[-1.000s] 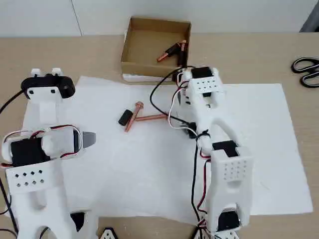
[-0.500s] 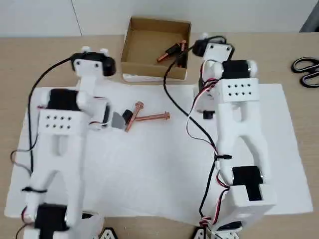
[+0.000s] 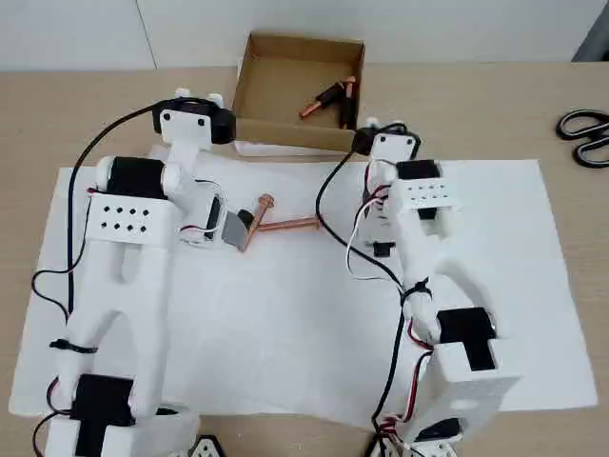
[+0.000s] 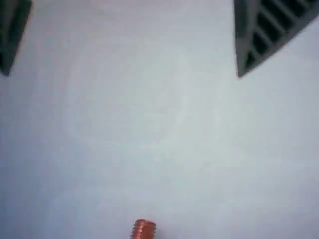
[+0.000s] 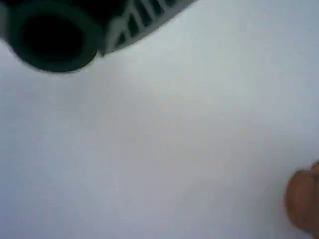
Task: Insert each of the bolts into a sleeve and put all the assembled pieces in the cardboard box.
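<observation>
Two copper bolts (image 3: pixel 285 226) lie crossed on the white paper (image 3: pixel 285 324), with a black sleeve (image 3: pixel 245 219) at their left end. My left gripper (image 3: pixel 232 229) stands open right beside that sleeve; in the left wrist view its fingers (image 4: pixel 259 35) are spread wide over bare paper, and a bolt tip (image 4: pixel 143 229) shows at the edge. Over the paper to the right of the bolts, my right gripper (image 3: pixel 379 246) is shut on another black sleeve (image 5: pixel 50 37), seen end-on, with a bolt (image 5: pixel 304 204) nearby. The cardboard box (image 3: pixel 255 67) holds two assembled pieces (image 3: pixel 328 97).
Scissors (image 3: pixel 585 129) lie on the wooden table at the far right. Cables hang from both arms, one of them looping near the right-hand bolt. The box stands just behind the paper's back edge.
My left arm has swung in from the paper's left edge to the bolts and sleeve. My right arm has drawn back from the box and come down over the paper.
</observation>
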Available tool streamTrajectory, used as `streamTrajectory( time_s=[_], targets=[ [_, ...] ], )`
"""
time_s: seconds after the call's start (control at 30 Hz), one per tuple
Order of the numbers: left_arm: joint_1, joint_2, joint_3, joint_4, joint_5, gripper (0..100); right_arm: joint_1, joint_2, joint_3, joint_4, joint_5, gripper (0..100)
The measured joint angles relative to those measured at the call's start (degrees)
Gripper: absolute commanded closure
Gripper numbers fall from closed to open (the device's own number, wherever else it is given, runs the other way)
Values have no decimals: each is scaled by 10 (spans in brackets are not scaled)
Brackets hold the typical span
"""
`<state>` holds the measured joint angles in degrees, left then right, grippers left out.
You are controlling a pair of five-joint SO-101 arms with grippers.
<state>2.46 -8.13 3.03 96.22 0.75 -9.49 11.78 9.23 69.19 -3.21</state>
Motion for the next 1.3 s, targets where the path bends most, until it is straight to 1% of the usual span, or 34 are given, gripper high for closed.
streamTrajectory(
  time_s=[0.17, 0.53, 0.7, 1.1, 1.23, 1.3],
  targets=[
    [0, 0, 0, 0, 0, 727, -16, 0, 33, -34, 0, 896],
    [0, 0, 0, 0, 0, 727, -17, 30, 25, -39, 0, 885],
    [0, 0, 0, 0, 0, 727, -18, 46, 23, -40, 1, 832],
    [0, 0, 0, 0, 0, 727, -19, 54, 11, -36, 1, 837],
    [0, 0, 0, 0, 0, 727, -19, 54, 11, -36, 1, 917],
    [0, 0, 0, 0, 0, 727, -15, 54, 11, -36, 1, 939]
  ],
)
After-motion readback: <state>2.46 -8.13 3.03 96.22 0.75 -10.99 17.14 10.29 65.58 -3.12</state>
